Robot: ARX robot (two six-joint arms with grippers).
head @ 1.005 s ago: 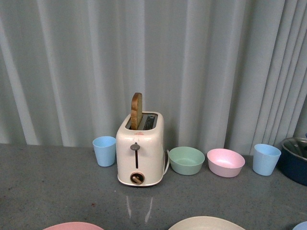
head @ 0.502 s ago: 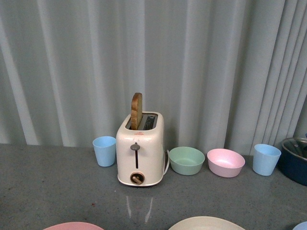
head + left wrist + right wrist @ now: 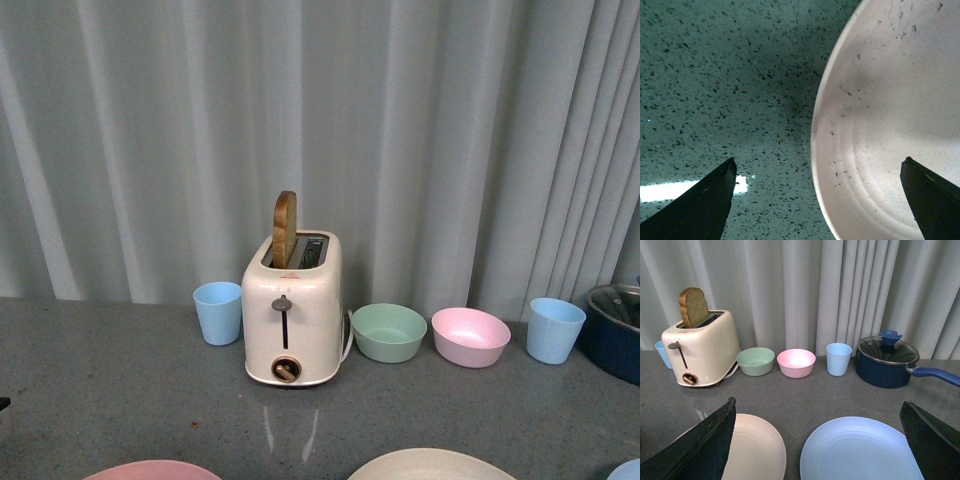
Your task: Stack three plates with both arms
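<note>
plates [image 3: 862,450] 3 | cups [image 3: 218,313] 2 | bowls [image 3: 388,332] 2 | toaster [image 3: 293,310] 1 | toast [image 3: 285,228] 1 | pot [image 3: 887,362] 1

Front camera sits above the counter, looking down across the grey countertop [image 3: 120,380] to the curtain [image 3: 450,150]. The toaster [image 3: 292,320] is dead centre at mid-range, and only the far rims of the pink plate, cream plate and light blue plate peek in at the bottom edge. Left wrist camera points almost straight down, very close, filled by speckled countertop and the pink plate's rim. Right wrist camera sits higher and further back, angled forward over the cream plate and light blue plate [image 3: 860,452]. It shares the toaster, green bowl [image 3: 388,333], pink bowl [image 3: 470,337], blue cup [image 3: 555,330] and curtain with the front view.
</note>
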